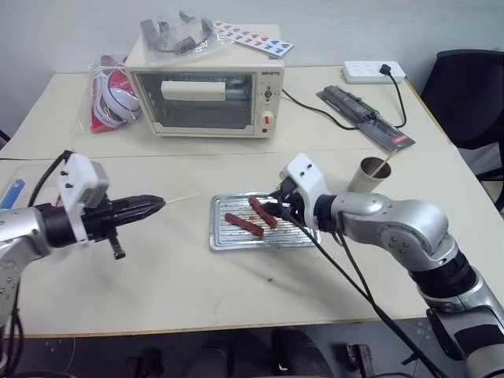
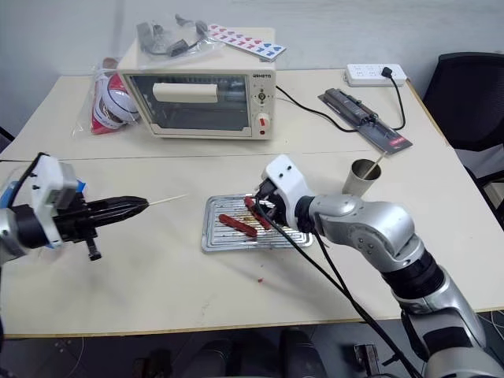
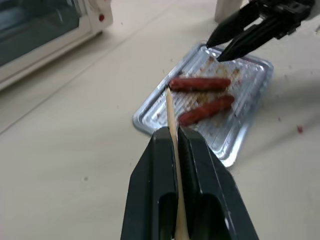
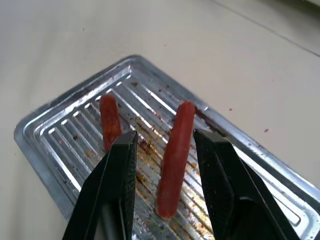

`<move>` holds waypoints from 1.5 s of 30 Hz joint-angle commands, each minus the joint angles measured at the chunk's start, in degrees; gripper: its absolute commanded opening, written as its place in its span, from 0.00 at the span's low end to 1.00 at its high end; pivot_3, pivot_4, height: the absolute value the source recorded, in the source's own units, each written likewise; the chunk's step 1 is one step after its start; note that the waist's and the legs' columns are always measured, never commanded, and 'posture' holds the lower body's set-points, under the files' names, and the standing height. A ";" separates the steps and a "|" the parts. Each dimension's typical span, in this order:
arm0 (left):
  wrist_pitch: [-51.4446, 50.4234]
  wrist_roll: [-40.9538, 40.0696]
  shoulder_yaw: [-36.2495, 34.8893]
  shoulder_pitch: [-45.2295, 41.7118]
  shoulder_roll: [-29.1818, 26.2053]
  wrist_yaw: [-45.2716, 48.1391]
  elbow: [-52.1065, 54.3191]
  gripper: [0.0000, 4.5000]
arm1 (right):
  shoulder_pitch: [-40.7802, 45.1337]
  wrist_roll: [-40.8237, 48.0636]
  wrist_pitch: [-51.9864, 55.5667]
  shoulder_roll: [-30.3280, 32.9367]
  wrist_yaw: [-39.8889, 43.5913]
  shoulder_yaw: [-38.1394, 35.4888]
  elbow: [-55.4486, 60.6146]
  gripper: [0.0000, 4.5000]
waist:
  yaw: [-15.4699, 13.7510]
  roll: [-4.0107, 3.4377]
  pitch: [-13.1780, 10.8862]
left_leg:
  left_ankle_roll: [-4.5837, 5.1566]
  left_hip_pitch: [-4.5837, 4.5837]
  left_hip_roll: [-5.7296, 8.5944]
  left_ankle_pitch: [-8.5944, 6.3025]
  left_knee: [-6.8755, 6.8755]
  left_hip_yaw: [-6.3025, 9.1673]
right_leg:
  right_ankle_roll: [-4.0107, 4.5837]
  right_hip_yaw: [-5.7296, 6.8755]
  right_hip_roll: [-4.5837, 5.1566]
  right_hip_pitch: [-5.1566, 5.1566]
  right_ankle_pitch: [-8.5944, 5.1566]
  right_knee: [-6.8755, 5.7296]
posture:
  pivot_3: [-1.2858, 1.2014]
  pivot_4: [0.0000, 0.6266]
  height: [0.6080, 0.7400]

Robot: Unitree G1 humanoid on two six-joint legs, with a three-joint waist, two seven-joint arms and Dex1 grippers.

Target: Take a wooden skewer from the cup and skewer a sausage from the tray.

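Note:
The silver tray (image 1: 217, 239) lies mid-table with two reddish sausages (image 1: 243, 224) (image 1: 263, 211) on its ribbed bottom. My right gripper (image 4: 166, 136) hangs open just over the tray, its fingers (image 4: 120, 165) on either side of one sausage (image 4: 175, 155) with a gap on each side. Left of the tray, my left gripper (image 1: 157, 205) is shut on a wooden skewer (image 3: 170, 112), whose pointed tip (image 1: 183, 198) aims toward the tray. The metal cup (image 1: 368, 176) stands right of the tray with another skewer (image 1: 383, 166) leaning in it.
A cream toaster oven (image 1: 206, 98) stands behind the tray, with a bag of cables (image 1: 110, 98) on top of it. A power strip (image 1: 372, 72) and a flat black device (image 1: 364, 116) lie at the back right. A black chair (image 1: 468, 94) stands beyond the right table edge.

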State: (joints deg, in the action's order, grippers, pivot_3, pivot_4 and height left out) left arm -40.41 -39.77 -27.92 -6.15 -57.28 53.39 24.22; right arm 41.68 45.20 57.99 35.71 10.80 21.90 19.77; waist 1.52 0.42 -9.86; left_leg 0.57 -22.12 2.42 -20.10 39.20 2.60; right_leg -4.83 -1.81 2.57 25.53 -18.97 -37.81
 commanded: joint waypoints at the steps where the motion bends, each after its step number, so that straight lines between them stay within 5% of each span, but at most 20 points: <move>1: 0.21 -0.83 -1.87 -0.55 -1.20 0.72 0.27 0.00 | -0.17 -5.03 -0.69 -1.63 2.53 0.28 0.32 0.41 | 0.06 0.00 0.00 | 0.00 0.00 0.00 0.00 0.00 0.00 | 0.00 0.00 0.00 0.00 0.00 0.00 | 0.52 0.24 1.00; 17: 0.13 -1.16 0.60 -3.63 -0.33 -2.14 0.87 0.00 | -2.97 -18.49 -2.92 -9.04 8.65 -0.40 -6.63 0.41 | 0.24 0.00 0.00 | 0.00 0.00 0.00 0.00 -0.01 -0.01 | 0.00 0.00 -0.02 0.02 0.00 -0.20 | 0.52 0.24 1.00; 39: 1.21 -0.20 2.88 -5.90 0.46 -3.58 0.02 0.00 | -5.88 -25.62 -3.19 -13.34 12.30 -1.99 -8.59 0.41 | 0.25 0.01 0.01 | -0.01 0.01 0.04 0.00 0.01 -0.01 | 0.00 0.01 -0.02 0.02 0.00 -0.27 | 0.52 0.24 1.00; 45: 1.68 0.11 3.51 -6.57 0.55 -3.60 -0.49 0.00 | -6.27 -26.98 -3.33 -14.10 12.75 -2.69 -8.74 0.15 | 0.31 0.01 0.01 | -0.01 0.02 0.04 0.00 0.01 -0.01 | 0.00 0.01 -0.02 0.02 0.00 -0.28 | 0.52 0.24 1.00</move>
State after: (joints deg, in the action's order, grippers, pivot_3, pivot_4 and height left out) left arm -39.90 -40.02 -23.78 -12.13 -56.78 49.99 23.76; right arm 36.06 19.00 54.88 21.93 23.04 19.76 10.32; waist 1.83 0.43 -9.84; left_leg 0.56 -22.09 2.46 -20.10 39.21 2.60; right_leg -4.83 -1.80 2.54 25.56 -18.97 -38.10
